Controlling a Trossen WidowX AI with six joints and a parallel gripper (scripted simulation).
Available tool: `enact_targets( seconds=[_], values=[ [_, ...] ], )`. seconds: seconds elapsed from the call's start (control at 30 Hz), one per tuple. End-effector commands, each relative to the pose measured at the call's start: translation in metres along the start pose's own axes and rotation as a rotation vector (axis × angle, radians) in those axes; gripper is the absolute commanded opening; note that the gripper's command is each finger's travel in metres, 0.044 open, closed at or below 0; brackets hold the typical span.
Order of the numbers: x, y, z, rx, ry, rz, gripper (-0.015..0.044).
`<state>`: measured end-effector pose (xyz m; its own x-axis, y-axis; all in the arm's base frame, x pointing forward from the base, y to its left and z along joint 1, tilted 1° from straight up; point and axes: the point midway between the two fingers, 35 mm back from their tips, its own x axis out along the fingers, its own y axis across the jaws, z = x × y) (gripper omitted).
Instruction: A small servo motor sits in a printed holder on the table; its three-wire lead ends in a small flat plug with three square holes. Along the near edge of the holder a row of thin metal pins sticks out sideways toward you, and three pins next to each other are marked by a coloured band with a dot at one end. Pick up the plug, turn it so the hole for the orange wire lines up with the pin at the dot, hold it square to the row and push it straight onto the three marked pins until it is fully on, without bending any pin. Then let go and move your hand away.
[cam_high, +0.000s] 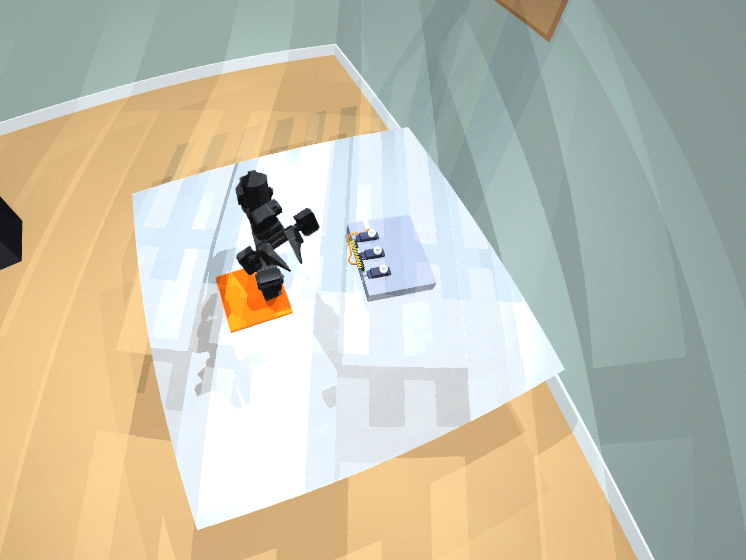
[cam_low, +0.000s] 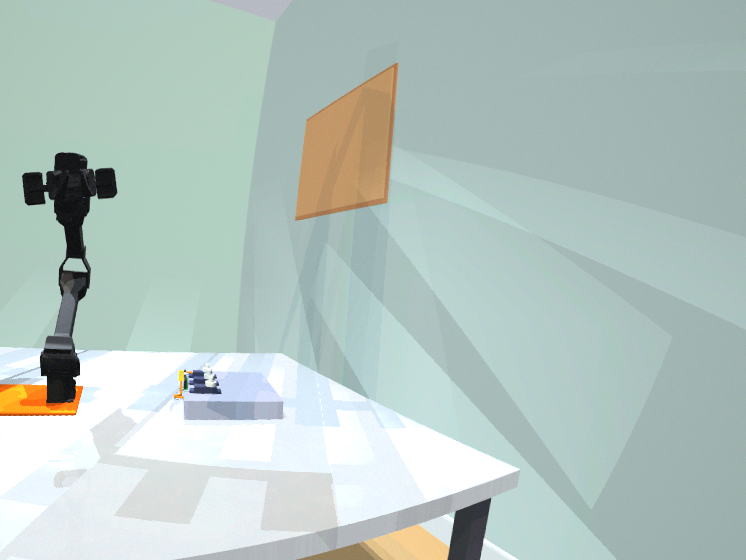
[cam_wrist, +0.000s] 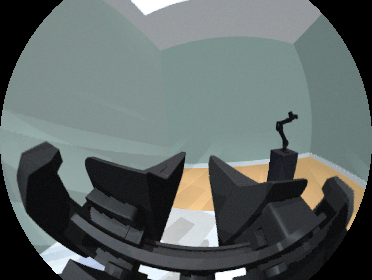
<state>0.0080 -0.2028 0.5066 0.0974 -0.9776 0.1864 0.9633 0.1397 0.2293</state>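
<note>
My gripper (cam_high: 295, 266) (cam_low: 72, 180) (cam_wrist: 197, 158) is open and empty, with a gap between its fingertips. It is high above the table, left of the holder in the top and exterior views. The grey-lilac holder (cam_high: 409, 256) (cam_low: 233, 410) lies on the table. Three dark blue servos with white tops sit on it. A row of yellow pins (cam_high: 357, 255) runs along its left edge in the top view. An orange lead (cam_high: 350, 242) (cam_low: 178, 396) loops beside that row. The plug, the coloured band and the dot are too small to tell. The wrist view shows no holder detail.
The arm's base stands on an orange mat (cam_high: 241, 316) (cam_low: 30, 412) on the white table (cam_high: 409, 337) (cam_low: 391, 464). The wrist view faces the room, with another small arm on a dark pedestal (cam_wrist: 282, 167). A brown board (cam_low: 346, 156) hangs on the wall.
</note>
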Motion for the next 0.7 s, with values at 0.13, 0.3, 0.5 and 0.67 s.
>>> enact_targets(
  seconds=[0.13, 0.3, 0.5, 0.67],
  values=[
    [0.014, 0.024, -0.024, 0.003, 0.044, 0.131, 0.0115],
    [0.018, 0.042, -0.039, 0.003, 0.072, 0.215, 0.0115],
    [0.021, 0.064, -0.055, 0.006, 0.100, 0.313, 0.0115],
    [0.020, 0.083, -0.068, -0.004, 0.117, 0.393, 0.0115]
  ],
)
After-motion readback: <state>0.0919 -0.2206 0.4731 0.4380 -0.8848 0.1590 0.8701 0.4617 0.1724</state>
